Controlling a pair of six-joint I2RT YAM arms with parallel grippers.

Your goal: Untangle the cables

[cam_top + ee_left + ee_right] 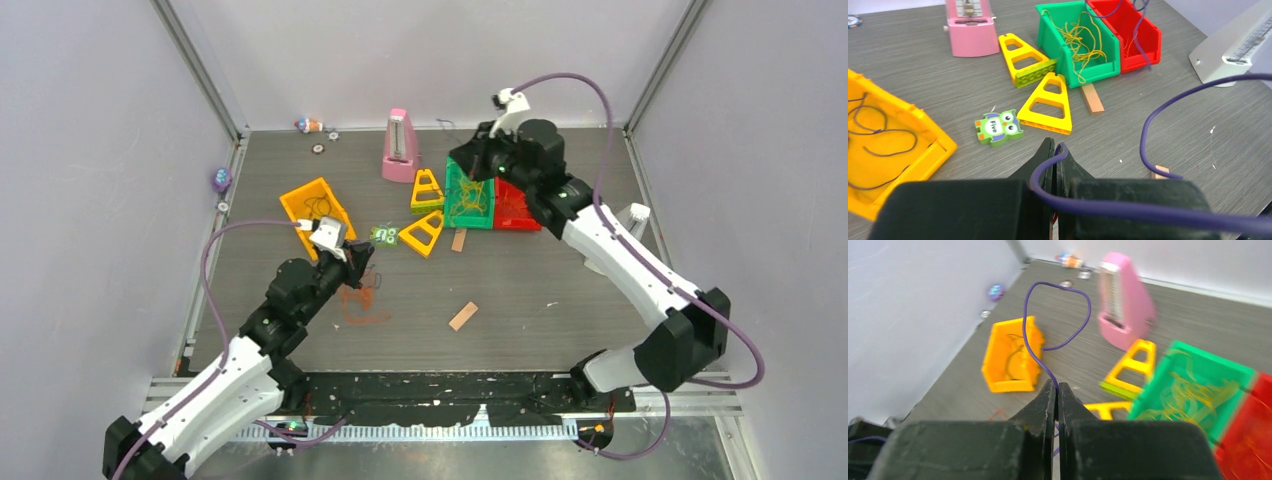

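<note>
Cables [1080, 42] in yellow lie in the green bin [1098, 70], upper centre of the left wrist view. Left tool [1054, 145] is closed tightly on a purple cable [1143, 130]; right tool [1057, 386] pinches a second purple cable [1034, 347] that rises upward.

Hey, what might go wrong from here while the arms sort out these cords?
1. The right gripper pinches a purple cord at its very tips, with a long free loop above; it may slip and drop into the green bin of yellow cords.
2. The left gripper is shut on another purple cord that lies across its own body; pulling might snag or wrap it.
3. One purple cord dangles from the right gripper; it could snag a bin and drag it.
</note>
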